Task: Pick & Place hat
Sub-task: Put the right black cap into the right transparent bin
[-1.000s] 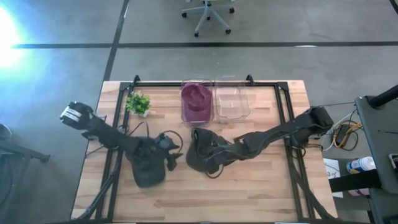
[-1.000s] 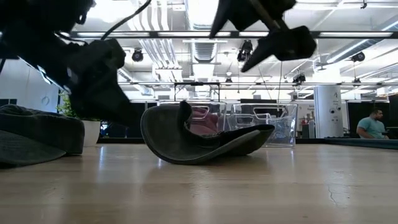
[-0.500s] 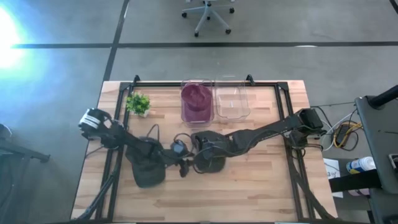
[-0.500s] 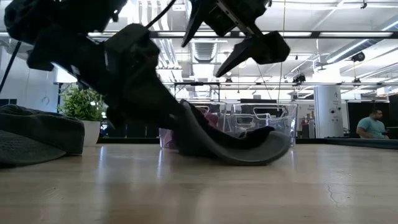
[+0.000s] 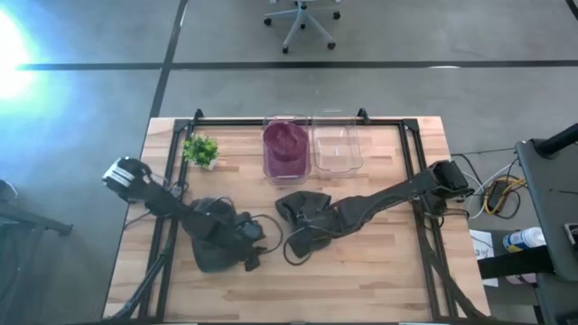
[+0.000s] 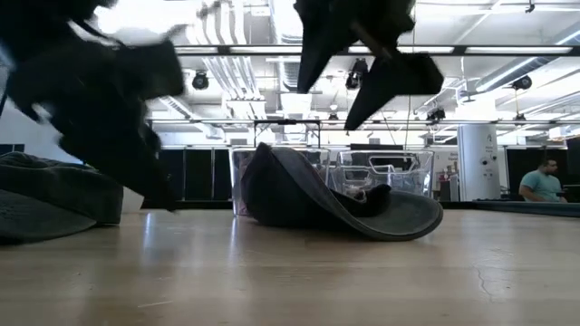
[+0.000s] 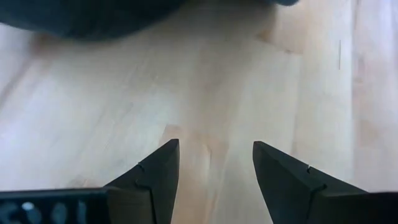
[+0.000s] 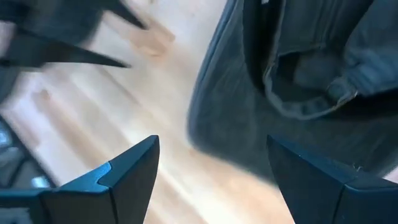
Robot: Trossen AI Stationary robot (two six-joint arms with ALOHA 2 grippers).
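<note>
A dark grey hat (image 5: 302,208) lies mid-table with its brim on the wood and one side of the brim curled up (image 6: 281,181). My right gripper (image 5: 305,233) hovers open just above it; the right wrist view shows the hat's inside (image 8: 298,81) below the spread fingers. My left gripper (image 5: 253,257) is open above bare wood, between this hat and a second dark hat (image 5: 212,246) that lies under the left arm. The left wrist view (image 7: 216,146) shows only table between the fingers, with the edge of a dark hat (image 7: 93,15) beyond them.
Two clear bins stand at the far edge: one holds a purple hat (image 5: 286,144), the other (image 5: 337,144) shows nothing inside. A small potted plant (image 5: 200,149) stands far left. Bare wood stretches along the near side (image 5: 361,280). A person (image 6: 544,181) is in the room behind.
My left gripper reached right to the middle hat, then drew back toward the left and near edge. My right gripper moved left over the hat, then back a little to the right. The hat was pushed along the table, and its curled-up brim now stands differently.
</note>
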